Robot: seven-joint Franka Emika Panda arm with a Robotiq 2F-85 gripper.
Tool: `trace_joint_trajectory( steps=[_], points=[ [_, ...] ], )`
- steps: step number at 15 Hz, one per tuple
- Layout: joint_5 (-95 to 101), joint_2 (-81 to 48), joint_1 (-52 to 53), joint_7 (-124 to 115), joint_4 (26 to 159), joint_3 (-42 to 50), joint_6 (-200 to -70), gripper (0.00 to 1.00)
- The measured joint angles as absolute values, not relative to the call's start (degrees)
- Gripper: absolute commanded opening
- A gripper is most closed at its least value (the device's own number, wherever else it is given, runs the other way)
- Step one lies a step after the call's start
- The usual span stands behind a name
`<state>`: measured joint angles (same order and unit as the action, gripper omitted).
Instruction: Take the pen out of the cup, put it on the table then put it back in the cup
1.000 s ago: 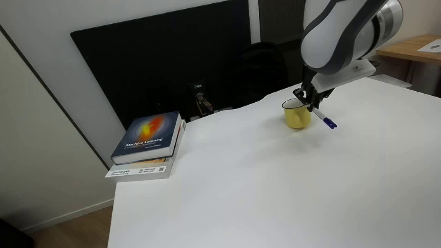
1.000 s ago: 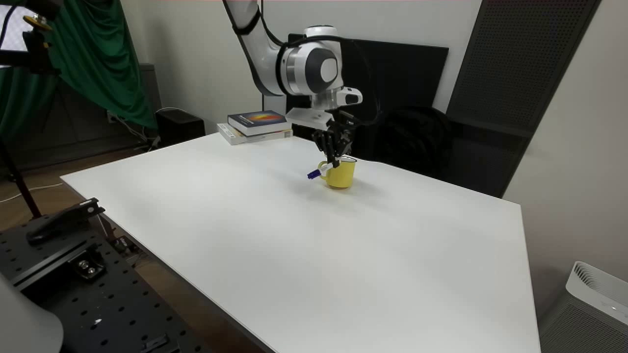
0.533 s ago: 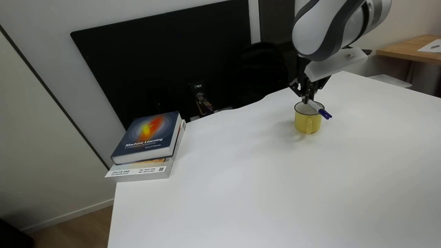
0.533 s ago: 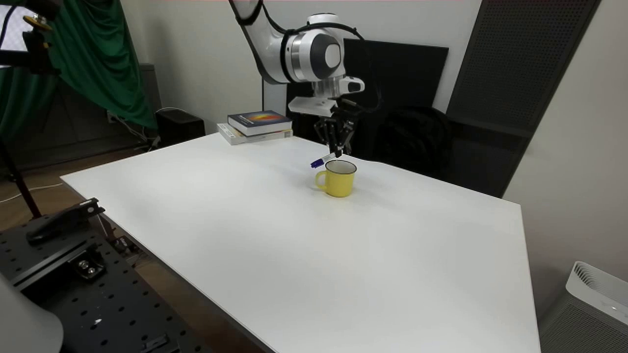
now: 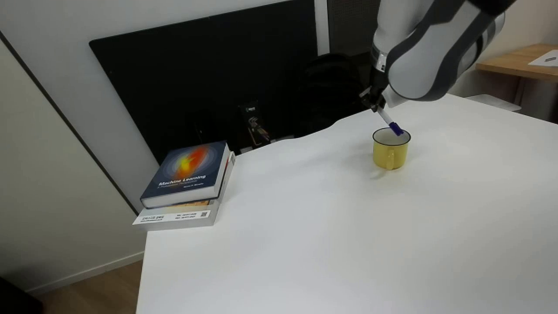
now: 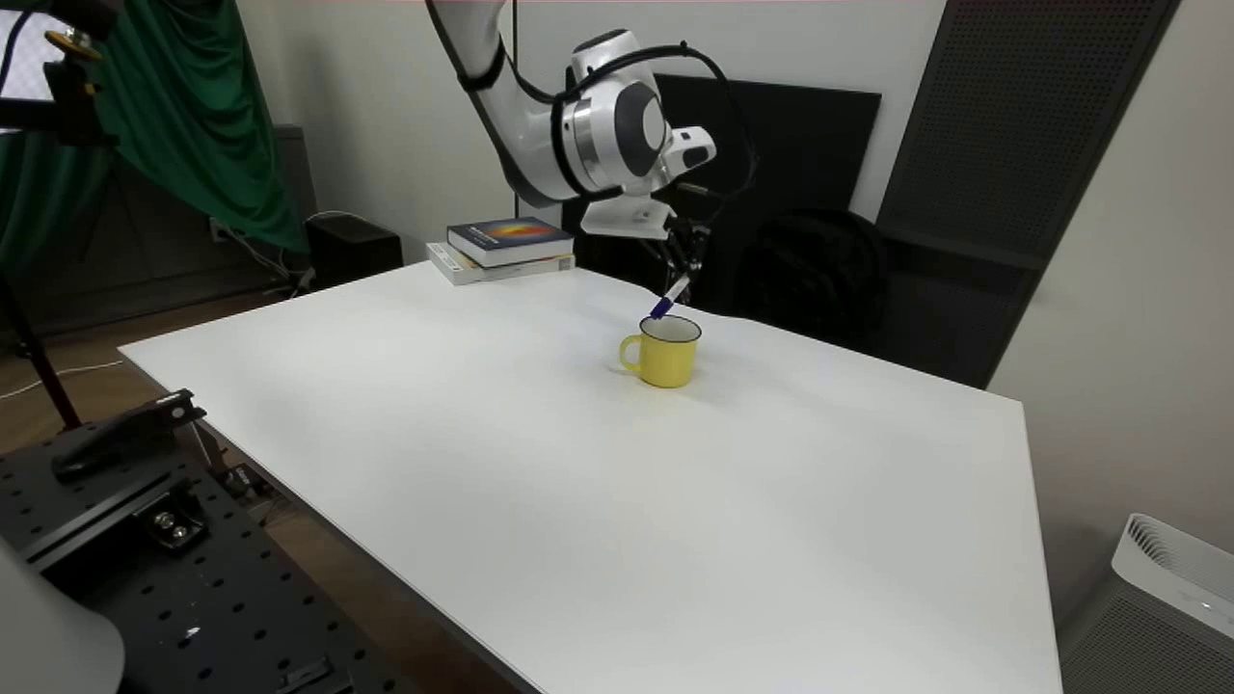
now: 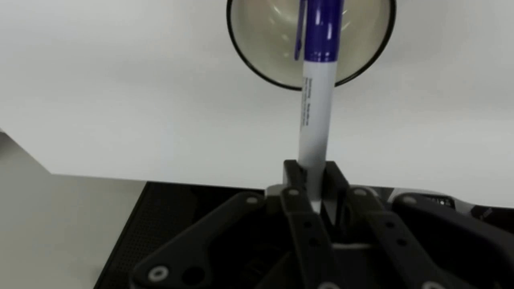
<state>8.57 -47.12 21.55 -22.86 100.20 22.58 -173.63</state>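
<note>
The yellow cup (image 5: 389, 156) stands upright on the white table (image 5: 305, 226). Its handle faces the viewer in an exterior view and left in an exterior view (image 6: 667, 360). My gripper (image 5: 378, 108) is behind and above the cup, shut on the white barrel of the pen (image 5: 390, 122) near its plain end. The pen slants down, its dark blue cap lowest, at the cup's opening in both exterior views (image 6: 663, 306). In the wrist view the gripper (image 7: 311, 166) pinches the pen (image 7: 318, 96), with the cap across the cup's pale inside (image 7: 265, 44). I cannot tell whether the cap is below the rim.
Two stacked books (image 5: 187, 179) lie at a table corner, also in an exterior view (image 6: 511, 241). The table's edge runs close behind the cup, with a dark backpack (image 6: 815, 275) beyond it. A wooden desk (image 5: 518, 63) stands farther off.
The cup shifted slightly between the two earlier frames, then stayed still. My gripper has risen away from the cup and tilted. The pen now points more steeply down, its cap moved over the opening.
</note>
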Motion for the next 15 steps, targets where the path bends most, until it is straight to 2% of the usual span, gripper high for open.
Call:
trace_joint_trajectory(
  steps=[3, 6, 15],
  points=[
    [4.29, -50.25, 29.49, -25.49, 103.53, 31.31, -183.27, 0.04],
    [-5.06, -53.31, 36.53, -24.91, 107.19, 36.53, -187.35, 0.04],
    [-21.44, -56.76, 44.76, -20.21, 113.92, 38.35, -191.19, 0.04]
  ],
)
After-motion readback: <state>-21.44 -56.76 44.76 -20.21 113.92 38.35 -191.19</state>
